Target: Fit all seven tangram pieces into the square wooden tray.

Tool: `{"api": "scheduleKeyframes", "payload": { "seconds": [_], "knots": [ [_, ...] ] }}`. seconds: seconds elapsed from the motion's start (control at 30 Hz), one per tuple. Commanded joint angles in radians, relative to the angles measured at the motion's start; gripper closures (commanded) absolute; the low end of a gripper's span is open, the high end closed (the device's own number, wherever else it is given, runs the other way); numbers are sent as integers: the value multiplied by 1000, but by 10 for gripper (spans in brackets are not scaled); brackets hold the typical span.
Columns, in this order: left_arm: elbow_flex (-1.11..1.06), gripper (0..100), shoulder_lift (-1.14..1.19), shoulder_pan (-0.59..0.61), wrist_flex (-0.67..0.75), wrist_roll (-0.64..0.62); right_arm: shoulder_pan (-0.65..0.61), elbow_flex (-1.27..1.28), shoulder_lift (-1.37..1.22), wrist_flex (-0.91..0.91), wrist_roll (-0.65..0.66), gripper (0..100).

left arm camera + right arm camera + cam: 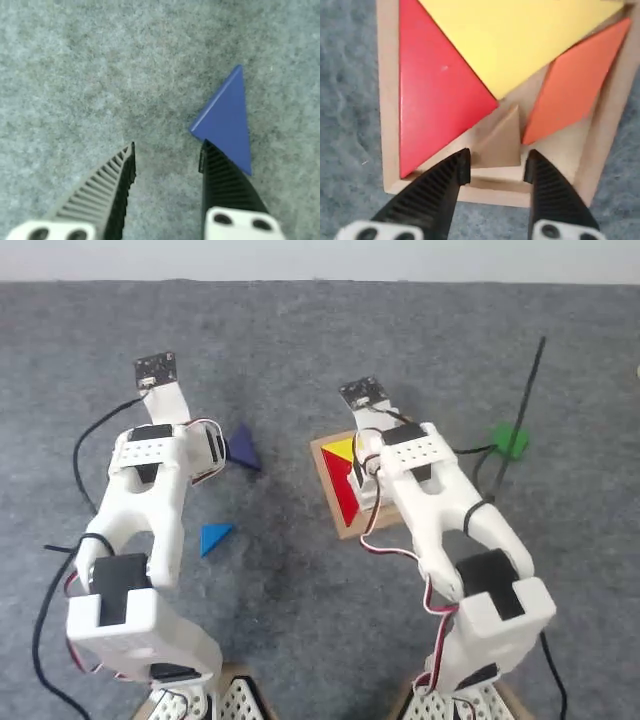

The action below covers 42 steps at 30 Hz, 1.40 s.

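Observation:
The square wooden tray (387, 100) holds a red triangle (430, 100), a yellow triangle (520, 35) and an orange parallelogram (575, 85). My right gripper (497, 162) hangs over the tray's edge, part open at a small tan triangle (500, 142) that sits low between the red and orange pieces. On the carpet, a dark blue triangle (227, 117) lies by my left gripper (167, 152), which is open; one fingertip (207, 155) overlaps the triangle's edge and the other is over bare carpet. In the high view the tray (322, 470) is under the right arm and the dark blue triangle (243, 448) beside the left.
A small light blue triangle (215, 536) lies on the grey carpet near the left arm's elbow. A green piece (511, 440) rests to the right of the tray, next to a thin black rod (525, 400) and cables. Carpet stretches beyond both arms.

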<state>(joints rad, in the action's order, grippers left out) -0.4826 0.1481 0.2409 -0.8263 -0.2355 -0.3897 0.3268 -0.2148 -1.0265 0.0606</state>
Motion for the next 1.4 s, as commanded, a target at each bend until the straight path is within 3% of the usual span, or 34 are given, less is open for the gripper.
{"api": "scheduleKeyframes", "payload": {
  "seconds": [0.0, 0.17, 0.4, 0.6, 0.87, 0.97, 1.13, 1.37],
  "knots": [
    [12, 792, -38, 5, 12, 11, -7, -69, -21, -18, -20, 764],
    [13, 792, -38, 5, 12, 11, -4, -89, -70, -27, -20, 766],
    [13, 792, -38, 6, 12, 11, 1, -144, -111, -71, -18, 892],
    [13, 792, -38, 6, 12, 11, 1, -153, -104, -97, -20, 909],
    [13, 792, -38, 6, 14, 11, 1, -206, 102, -177, 18, 909],
    [13, 792, -38, 6, 14, 11, -1, -252, 145, -206, 170, 909],
    [12, 792, -38, 6, 12, 11, 1, -341, 104, -222, 554, 909],
    [10, 792, -38, 6, 12, 11, -5, -433, -15, -217, 1363, 909]
  ]
}}
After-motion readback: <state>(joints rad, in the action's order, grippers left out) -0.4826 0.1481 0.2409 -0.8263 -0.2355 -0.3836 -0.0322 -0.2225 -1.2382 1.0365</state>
